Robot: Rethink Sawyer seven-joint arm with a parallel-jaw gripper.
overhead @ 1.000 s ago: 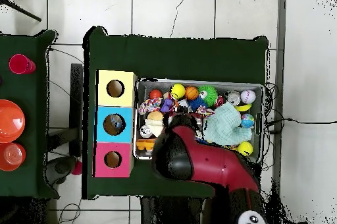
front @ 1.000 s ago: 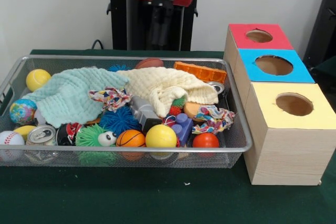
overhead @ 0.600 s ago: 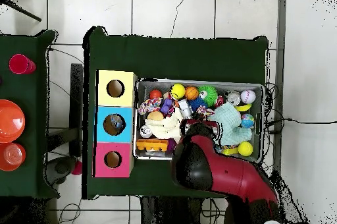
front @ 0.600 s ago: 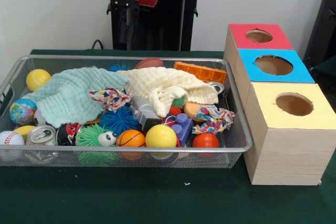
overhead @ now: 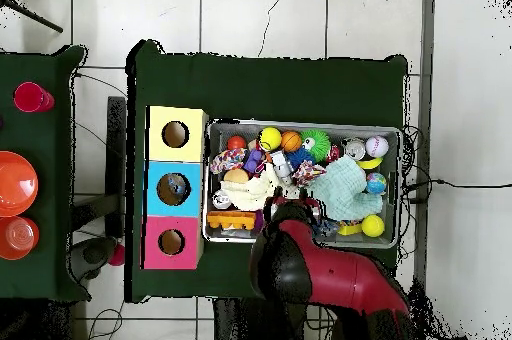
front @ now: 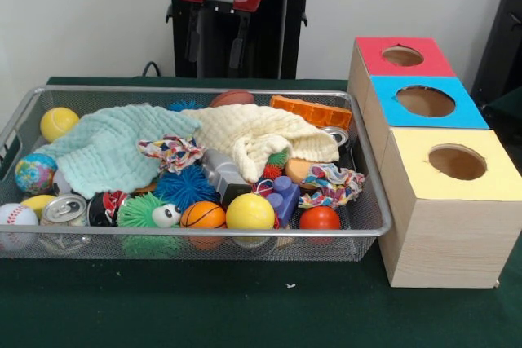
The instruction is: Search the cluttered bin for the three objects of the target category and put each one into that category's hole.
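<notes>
Covering the table [front: 245, 315] is a dark green cloth, with white wall behind and pale floor tiles [overhead: 260, 16] around. On it, the wire bin [front: 371, 218] of balls and cloths sits left of three boxes [front: 440, 226]. The tool [front: 216, 34] hangs above the middle of the bin; whether it is spread, I cannot tell.

The bin [front: 371, 209] is silvery wire mesh. Both cloths, mint [front: 106, 148] and cream [front: 261, 136], look soft and waffle-textured. The boxes [front: 449, 238] show pale wood grain under matt painted tops. The yellow ball [front: 249, 212] seems smooth, perhaps glossy plastic; the table cover [front: 245, 307] is matt green.
</notes>
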